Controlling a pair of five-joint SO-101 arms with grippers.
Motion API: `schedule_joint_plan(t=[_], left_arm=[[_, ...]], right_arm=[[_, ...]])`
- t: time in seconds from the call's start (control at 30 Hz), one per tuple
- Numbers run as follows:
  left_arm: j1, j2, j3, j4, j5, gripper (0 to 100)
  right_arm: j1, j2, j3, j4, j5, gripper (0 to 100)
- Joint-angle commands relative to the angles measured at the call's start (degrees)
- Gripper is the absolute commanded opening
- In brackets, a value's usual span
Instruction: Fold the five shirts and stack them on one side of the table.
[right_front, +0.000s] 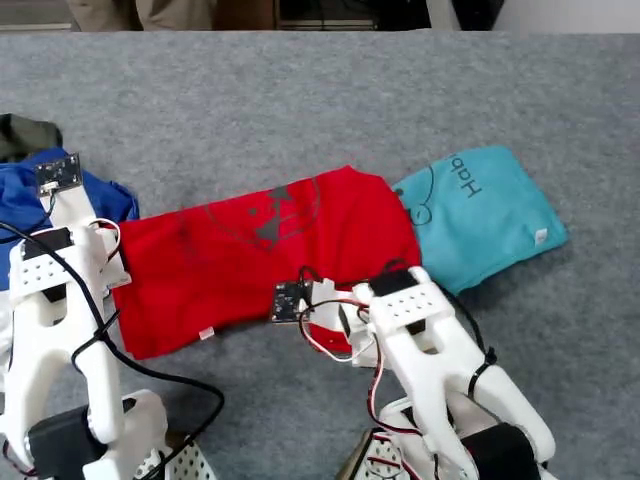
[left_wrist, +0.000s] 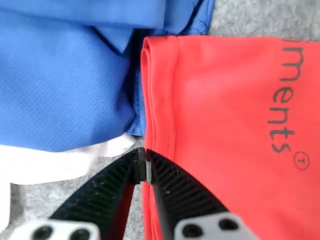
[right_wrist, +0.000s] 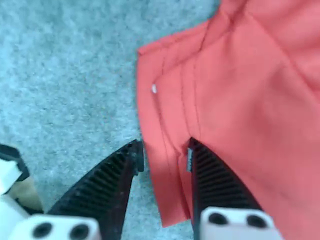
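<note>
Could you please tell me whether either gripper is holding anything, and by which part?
The left gripper is shut on nothing above the red shirt's hemmed edge. The right gripper is open, holding nothing.

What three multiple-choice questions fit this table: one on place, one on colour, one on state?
1. Where does the teal shirt lie? A. at the right end of the red shirt B. at its left end C. on top of it
2. What colour is the middle shirt? A. yellow B. red C. black
3. How is the right tool? A. shut on nothing B. lifting the teal shirt C. open astride the red shirt's edge
Answers: A, the high view shows it; B, red in every view; C, red cloth sits in its open gap.
</note>
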Motion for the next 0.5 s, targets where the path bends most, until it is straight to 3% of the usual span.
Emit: schedule_joint_plan(t=[0.0, 0.13, 0.47], left_arm=[[-0.1, -2.0, -0.3, 0.0, -0.4, 2], [-0.3, -2.0, -0.2, 0.1, -0.4, 2], [0.0, -1.9, -0.2, 0.1, 0.4, 2]], right_arm=[[0.8, 0.0, 1.5, -2.4, 0.8, 10.4], [1.0, 0.0, 1.5, -3.3, 0.5, 1.6], [7.9, 0.0, -1.1, -5.0, 0.5, 0.5]])
